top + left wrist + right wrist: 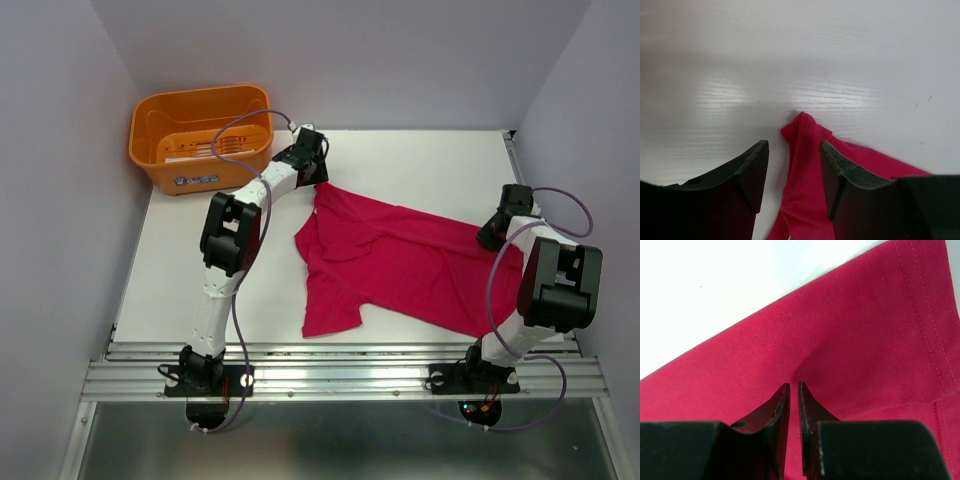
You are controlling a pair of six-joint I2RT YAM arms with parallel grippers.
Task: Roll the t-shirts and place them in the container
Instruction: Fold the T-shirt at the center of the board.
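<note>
Finding: the t-shirt [400,265] is lying rumpled across the table [430,165]. My left gripper [792,150] is standing apart, astride one bunched corner. My right gripper [794,386] is pinching the opposite edge. I am recommending drawing the cloth flat and taut before any rolling.

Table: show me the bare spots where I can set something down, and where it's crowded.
Free: the far-right table between the t-shirt and its far edge; the left strip between the left arm and the table edge, nearer than the orange basket. Crowded: the middle and right, under the t-shirt and right arm.
</note>
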